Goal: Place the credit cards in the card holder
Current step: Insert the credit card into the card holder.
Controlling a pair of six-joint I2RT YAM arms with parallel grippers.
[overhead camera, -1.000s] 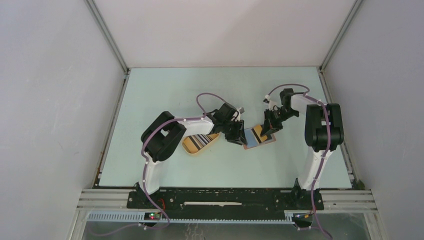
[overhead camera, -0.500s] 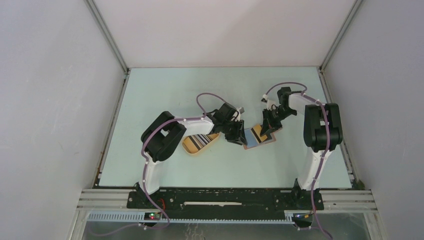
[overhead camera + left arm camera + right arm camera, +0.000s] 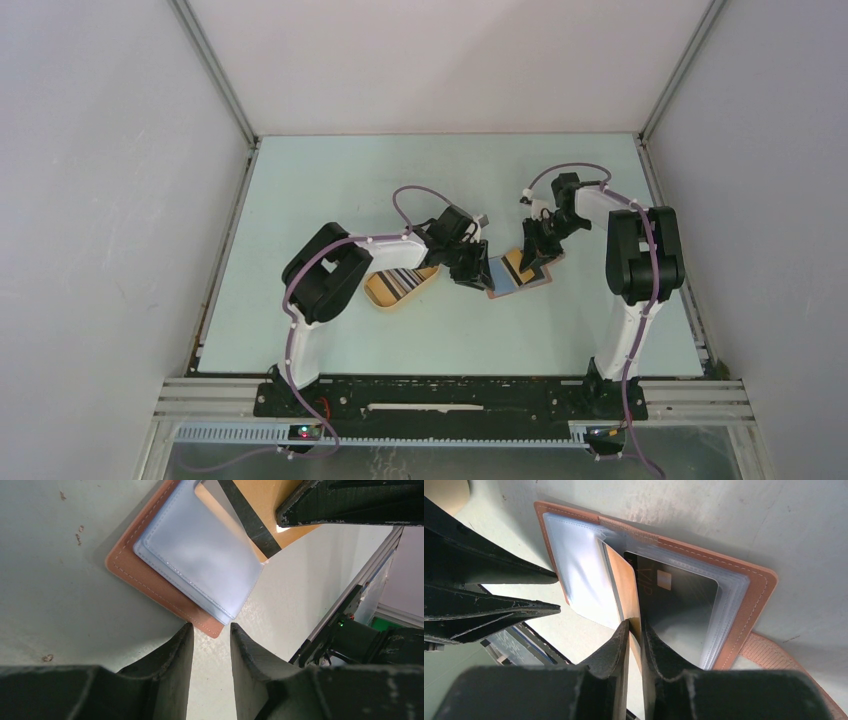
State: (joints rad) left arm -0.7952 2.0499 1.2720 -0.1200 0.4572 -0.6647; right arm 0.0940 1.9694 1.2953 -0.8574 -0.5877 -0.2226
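Note:
The card holder (image 3: 503, 281) lies open on the table, reddish-brown with light blue lining (image 3: 200, 565). My right gripper (image 3: 533, 255) is shut on an orange credit card (image 3: 623, 587), held on edge with its far end among the holder's clear sleeves (image 3: 579, 570). A black card (image 3: 674, 605) sits in a sleeve beside it. My left gripper (image 3: 468, 272) stands at the holder's left edge, its jaws a little apart and empty, tips (image 3: 209, 629) at the holder's corner. The other credit cards (image 3: 405, 279) lie as a striped stack in the yellow tray (image 3: 385, 297).
The yellow oval tray lies just left of the left gripper, under the left arm. The holder's snap tab (image 3: 774, 655) sticks out to the right. The two grippers are close together over the holder. Grey walls enclose the table.
My right gripper has shifted slightly left and away with the orange card. The left arm and the holder have not visibly moved.

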